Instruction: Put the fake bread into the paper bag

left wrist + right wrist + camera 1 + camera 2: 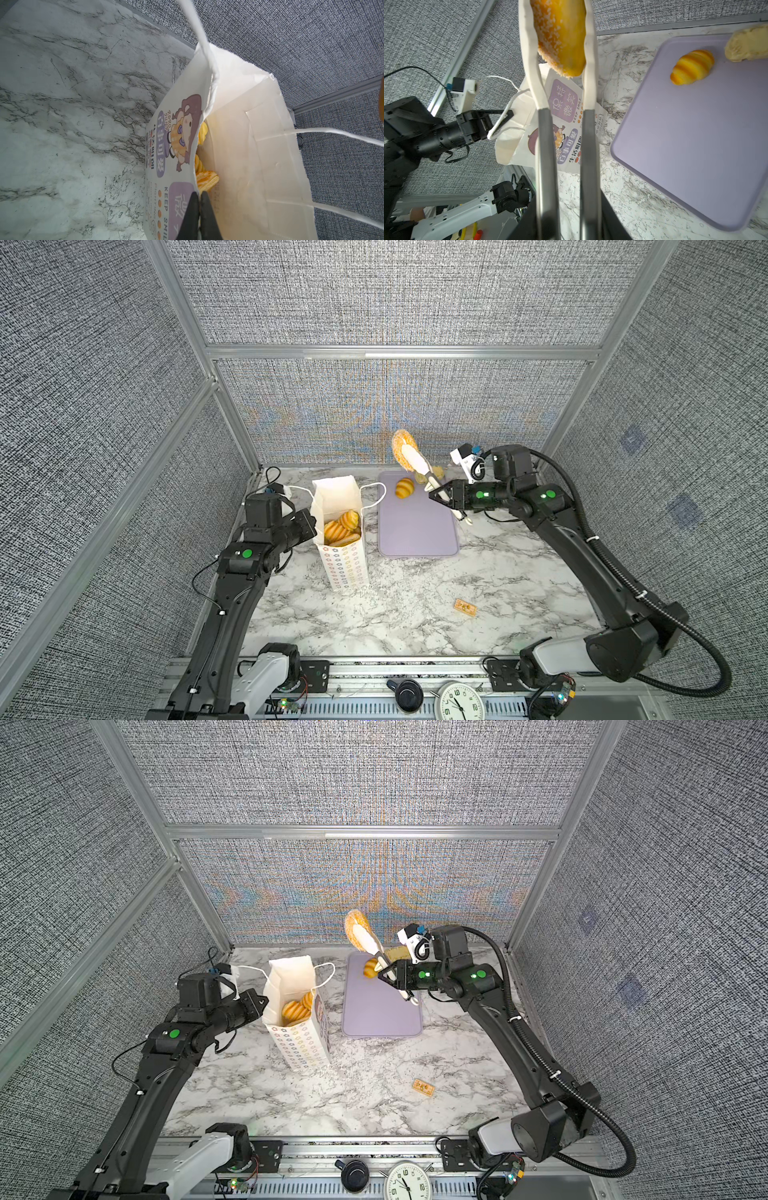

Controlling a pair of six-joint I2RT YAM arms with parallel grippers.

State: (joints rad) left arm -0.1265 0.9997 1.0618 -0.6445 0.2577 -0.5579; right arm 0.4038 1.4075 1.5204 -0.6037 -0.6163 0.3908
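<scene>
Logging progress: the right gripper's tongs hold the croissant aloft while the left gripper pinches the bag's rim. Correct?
No: the tongs hold the seeded bun; the croissant lies on the lavender tray, as the right wrist view shows. The rest is right.

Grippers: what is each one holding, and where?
The right gripper grips tongs by their handles; the tips pinch the seeded bun. The left gripper pinches the rim of the paper bag.

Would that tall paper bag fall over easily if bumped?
Probably yes: the paper bag stands tall and narrow, so a knock near its rim could tip it. Its thin walls look floppy, bowed at the mouth. The left gripper pinching its edge likely steadies it.
</scene>
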